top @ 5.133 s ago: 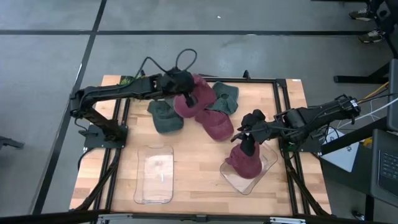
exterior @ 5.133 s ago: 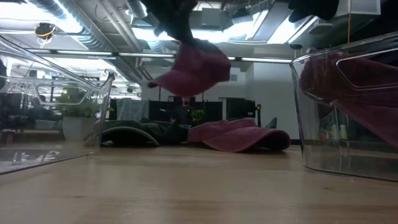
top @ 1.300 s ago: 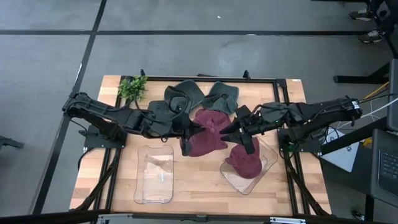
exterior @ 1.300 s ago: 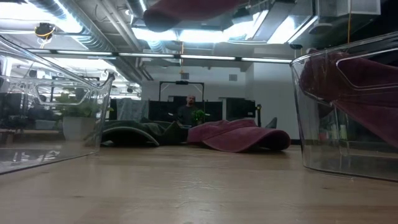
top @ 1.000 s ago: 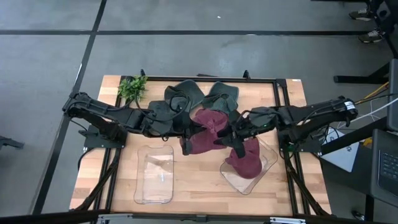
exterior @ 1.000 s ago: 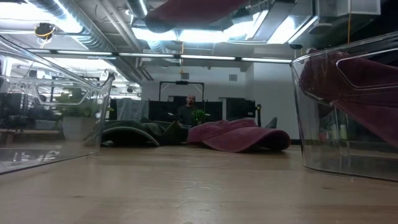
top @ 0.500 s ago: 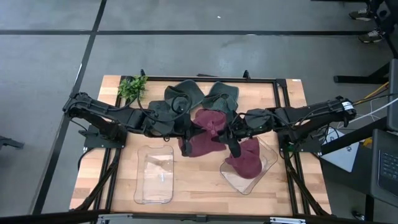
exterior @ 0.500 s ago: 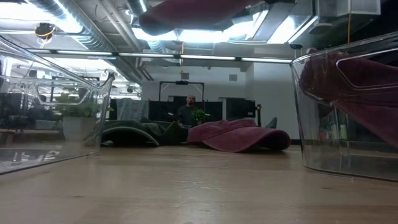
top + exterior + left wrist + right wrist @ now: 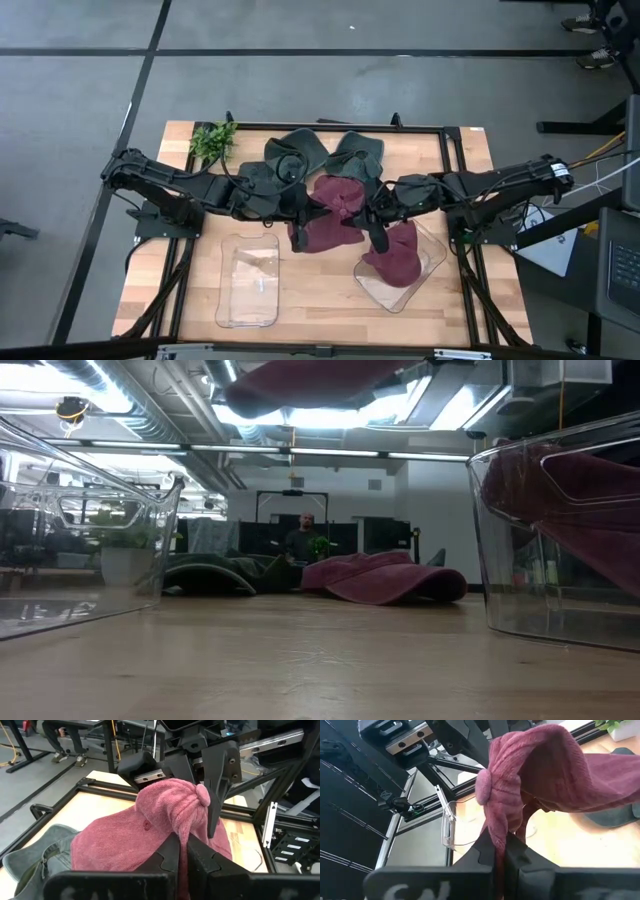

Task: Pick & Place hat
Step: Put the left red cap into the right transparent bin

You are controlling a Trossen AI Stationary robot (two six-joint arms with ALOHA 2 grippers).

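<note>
High view: both arms meet over the middle of the wooden table (image 9: pixel 470 160), each holding the same dark red hat (image 9: pixel 330 222) in the air. The left gripper (image 9: pixel 300 214) is clamped on the hat's left side, and the right gripper (image 9: pixel 372 218) is clamped on its right side; in each wrist view the 2 fingers are pinched tight on a fold of red cloth. The left wrist view shows the hat's top button (image 9: pixel 202 793) bunched up just beside the other arm's fingers.

Below and to the right of the held hat, a clear bin (image 9: pixel 432 262) sits at the table's right front and already holds a second red hat (image 9: pixel 398 258); the right gripper hangs just beside that bin's inner edge. An empty-looking clear bin (image 9: pixel 247 282) sits at the left front, near the left gripper but apart from it. Bare wood lies between the 2 bins.

Behind the arms, 2 dark green hats (image 9: pixel 295 152) lie along the back of the table, and a small green plant (image 9: pixel 212 139) stands at the back left corner beside the black frame rail (image 9: pixel 450 190). From the low view, the held hat (image 9: pixel 300 378) hangs high above the tabletop, with a third red hat (image 9: pixel 385 578) lying flat at the back.
</note>
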